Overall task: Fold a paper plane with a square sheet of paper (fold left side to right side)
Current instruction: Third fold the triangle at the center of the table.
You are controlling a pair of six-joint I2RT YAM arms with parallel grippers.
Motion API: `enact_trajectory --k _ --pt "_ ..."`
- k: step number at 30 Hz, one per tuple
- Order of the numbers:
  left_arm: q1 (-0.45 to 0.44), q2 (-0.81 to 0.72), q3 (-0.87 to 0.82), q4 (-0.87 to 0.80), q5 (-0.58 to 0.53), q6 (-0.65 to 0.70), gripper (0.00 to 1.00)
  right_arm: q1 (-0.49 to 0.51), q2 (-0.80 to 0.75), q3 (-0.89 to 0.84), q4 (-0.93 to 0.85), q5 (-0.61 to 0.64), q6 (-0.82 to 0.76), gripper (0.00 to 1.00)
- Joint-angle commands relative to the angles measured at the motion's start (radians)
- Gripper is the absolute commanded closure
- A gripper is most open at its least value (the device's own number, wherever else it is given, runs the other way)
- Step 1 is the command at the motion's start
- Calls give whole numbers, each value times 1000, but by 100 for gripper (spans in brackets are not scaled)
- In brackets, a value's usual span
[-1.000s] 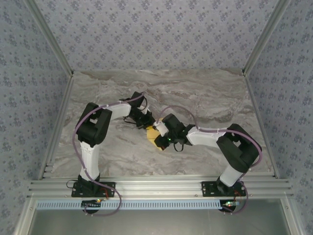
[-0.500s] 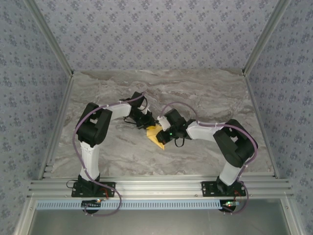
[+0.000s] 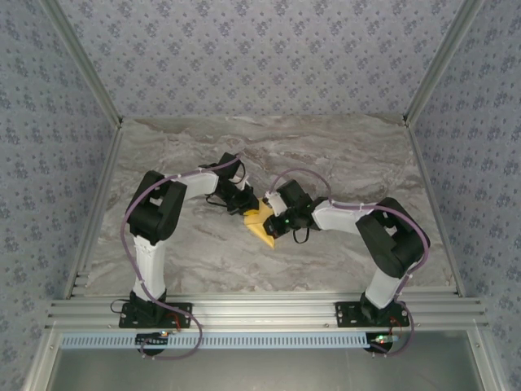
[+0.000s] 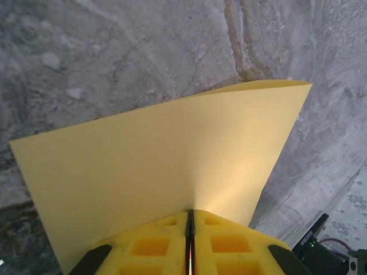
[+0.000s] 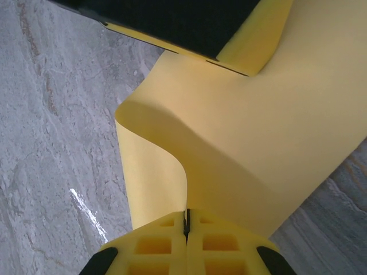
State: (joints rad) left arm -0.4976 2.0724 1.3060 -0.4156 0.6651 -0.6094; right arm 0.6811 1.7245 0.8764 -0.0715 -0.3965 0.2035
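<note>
Paper between left end effector and farther-out right end effector

The left hand pinches the square sheet of paper (plain yellow) over the grey marble table.

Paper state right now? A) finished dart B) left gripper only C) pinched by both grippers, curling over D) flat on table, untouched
C: left gripper and right gripper are each shut on an edge of the square sheet of paper, which curls over in the right wrist view.
</note>
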Motion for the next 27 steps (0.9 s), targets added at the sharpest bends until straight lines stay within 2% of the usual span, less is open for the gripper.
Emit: enact_trajectory --k 1,27 --pt "-19 17 -28 -31 -34 20 90 -7 23 24 -27 18 19 100" --pt "-19 18 -30 -37 -38 21 90 -19 25 22 -41 38 19 100"
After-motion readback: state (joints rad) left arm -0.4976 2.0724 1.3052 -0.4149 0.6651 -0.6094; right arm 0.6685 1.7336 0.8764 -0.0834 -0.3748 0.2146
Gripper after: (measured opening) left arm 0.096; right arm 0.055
